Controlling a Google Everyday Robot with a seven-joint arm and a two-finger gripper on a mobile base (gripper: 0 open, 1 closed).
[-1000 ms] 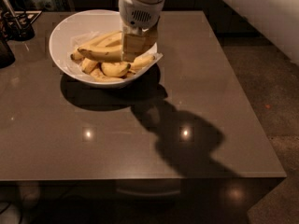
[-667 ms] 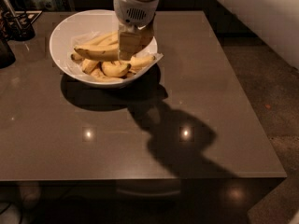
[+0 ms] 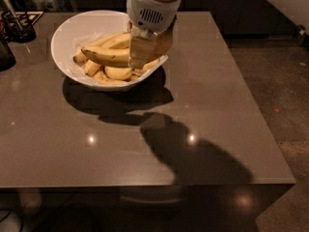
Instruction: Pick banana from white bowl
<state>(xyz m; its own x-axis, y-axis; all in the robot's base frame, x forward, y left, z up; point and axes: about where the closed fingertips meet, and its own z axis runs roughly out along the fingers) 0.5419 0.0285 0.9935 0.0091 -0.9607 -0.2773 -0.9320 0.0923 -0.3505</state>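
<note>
The long, gently curved yellow banana (image 3: 107,57) with dark ends and faint brown specks is seen held above the pile inside the large, round, glossy white bowl (image 3: 63,33). Its middle is hidden behind the near finger. The bowl is placed near the far left corner of the glossy brown worktop (image 3: 145,144), with its rim set close to the far edge.

Shorter, stubbier yellow bananas (image 3: 118,73) are heaped beneath and around the long one. A crinkled pale paper lining (image 3: 89,38) is visible against the bowl's far inner wall.

The white-housed two-finger gripper (image 3: 149,57) is positioned over the right part of the bowl and reaches down into it from above. Its pale fingers (image 3: 140,50) are pressed around the middle of the long banana, so that the fruit is pinched between them.

A broad dark shadow (image 3: 193,153) is cast across the middle of the worktop towards the near right corner. Two small bright light reflections (image 3: 90,139) are seen on the surface nearer the front edge. Dark objects (image 3: 17,25) are grouped at the far left corner, too dim to be identified.
</note>
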